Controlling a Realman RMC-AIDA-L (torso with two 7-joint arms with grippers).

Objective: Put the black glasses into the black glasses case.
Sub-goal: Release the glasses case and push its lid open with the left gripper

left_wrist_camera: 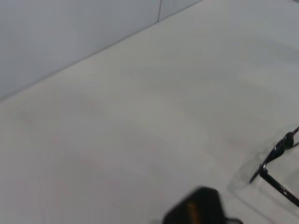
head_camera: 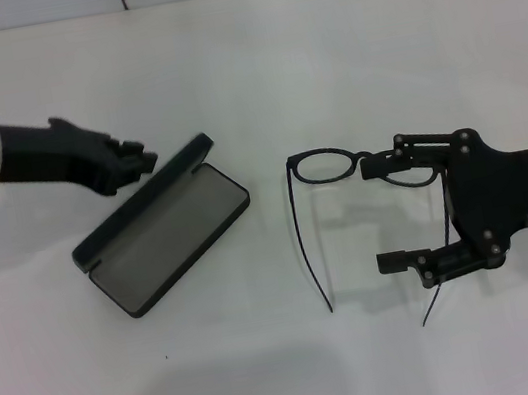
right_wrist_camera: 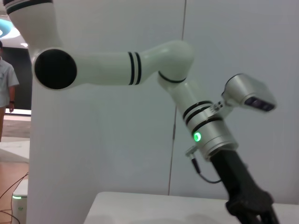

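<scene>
Lying open, black glasses case (head_camera: 163,230) holds nothing; black glasses (head_camera: 325,166) beside.

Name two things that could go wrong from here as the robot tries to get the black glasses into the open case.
1. The right gripper is open over one lens of the black glasses; the thin frame could slip or twist as the jaws close.
2. The left gripper sits at the raised lid of the black glasses case; a nudge might shut it or shift the case.
</scene>
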